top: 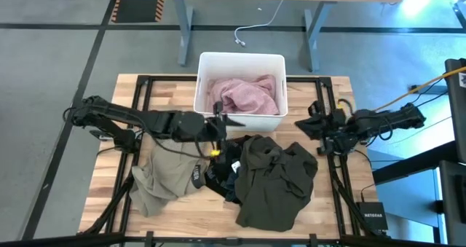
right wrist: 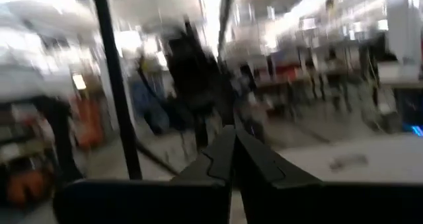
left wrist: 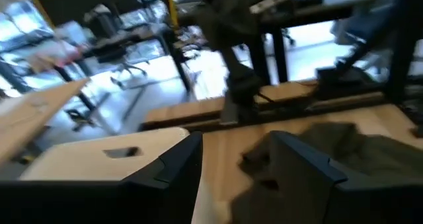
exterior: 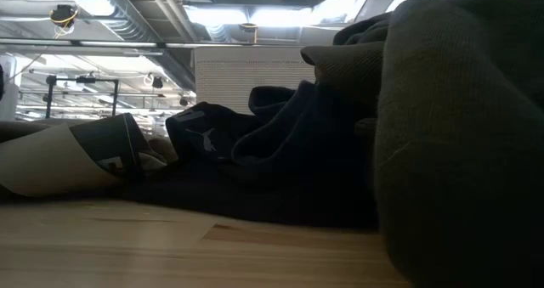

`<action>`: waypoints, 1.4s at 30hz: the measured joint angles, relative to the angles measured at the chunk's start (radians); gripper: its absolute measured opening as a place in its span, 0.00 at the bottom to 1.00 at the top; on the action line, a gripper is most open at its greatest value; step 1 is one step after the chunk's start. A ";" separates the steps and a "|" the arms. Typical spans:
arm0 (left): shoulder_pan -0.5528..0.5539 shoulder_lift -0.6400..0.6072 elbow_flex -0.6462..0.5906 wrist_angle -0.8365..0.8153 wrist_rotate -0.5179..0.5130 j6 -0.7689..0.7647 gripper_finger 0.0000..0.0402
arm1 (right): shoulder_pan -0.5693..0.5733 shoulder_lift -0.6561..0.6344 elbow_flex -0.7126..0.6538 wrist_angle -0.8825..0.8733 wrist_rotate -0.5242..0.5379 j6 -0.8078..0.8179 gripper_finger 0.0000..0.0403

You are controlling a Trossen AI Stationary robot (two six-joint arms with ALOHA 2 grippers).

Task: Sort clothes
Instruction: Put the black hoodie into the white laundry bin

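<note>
The pale pink knit garment [top: 244, 94] lies bunched inside the white bin [top: 206, 59]. On the table in front of the bin lie the khaki-olive garment [top: 164, 178], the black garment [top: 222, 170] and the dark olive-grey garment [top: 277, 180], side by side and partly overlapping. In the low view the three show as khaki [exterior: 59, 160], black [exterior: 255, 152] and dark olive-grey [exterior: 459, 110]. My left gripper [top: 222, 122] is open and empty [left wrist: 238, 164], over the middle of the bin's near wall. My right gripper [top: 300, 123] is shut and empty [right wrist: 232, 154], at the table's right.
The bin stands at the table's far middle; its wall shows in the left wrist view [left wrist: 99, 161]. Black frame rails [top: 142, 94] run along the table's left and right sides. A small black box [top: 373, 216] sits at the near right corner. Bare wood [exterior: 170, 245] lies nearest the low camera.
</note>
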 joint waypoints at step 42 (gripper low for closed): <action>-0.006 -0.319 -0.250 -0.026 0.109 0.070 0.42 | 0.000 0.652 0.562 -1.027 -0.124 0.123 0.57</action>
